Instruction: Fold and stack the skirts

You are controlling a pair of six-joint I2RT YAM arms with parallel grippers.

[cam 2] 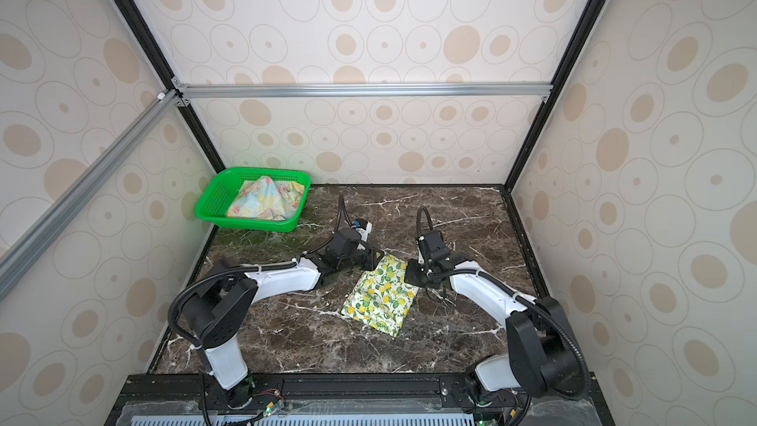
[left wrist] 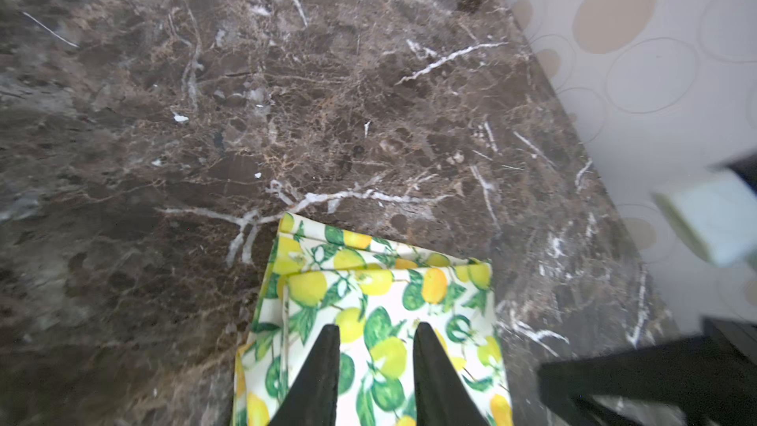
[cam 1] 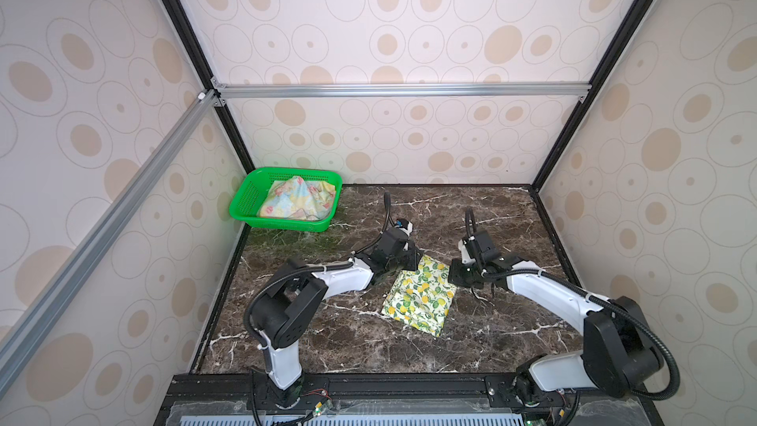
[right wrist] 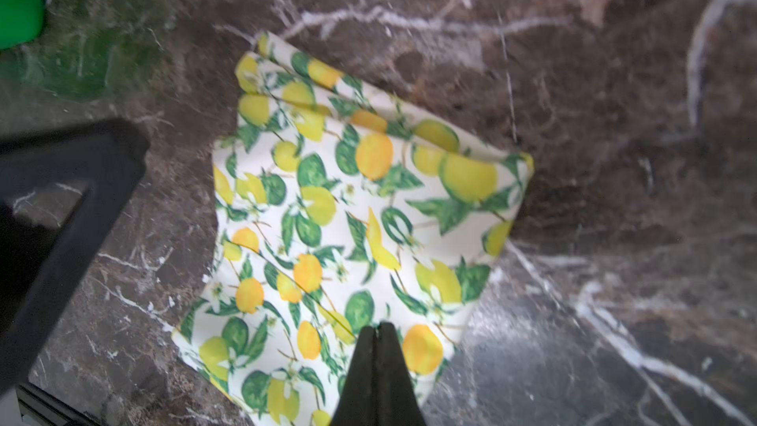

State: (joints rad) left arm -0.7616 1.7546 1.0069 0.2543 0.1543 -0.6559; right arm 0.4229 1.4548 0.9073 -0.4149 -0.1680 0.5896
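Observation:
The lemon-print skirt [cam 1: 422,297] [cam 2: 381,297] lies folded into a small rectangle on the marble table, about midway across in both top views. My left gripper [cam 1: 411,260] [left wrist: 377,325] hovers over its far left corner, open, with the print [left wrist: 389,293] showing between the fingers. At the skirt's far right edge is my right gripper [cam 1: 455,276] [right wrist: 379,323], shut, its tips together above the cloth [right wrist: 348,219]; I see no fabric pinched. The pastel flowered skirt [cam 1: 297,198] [cam 2: 266,198] sits crumpled in the green basket.
The green perforated basket [cam 1: 245,202] [cam 2: 211,202] stands in the far left corner of the table against the walls. Patterned walls and black frame posts close in the dark marble top [cam 1: 368,342] on three sides. Both arms reach in from the front edge.

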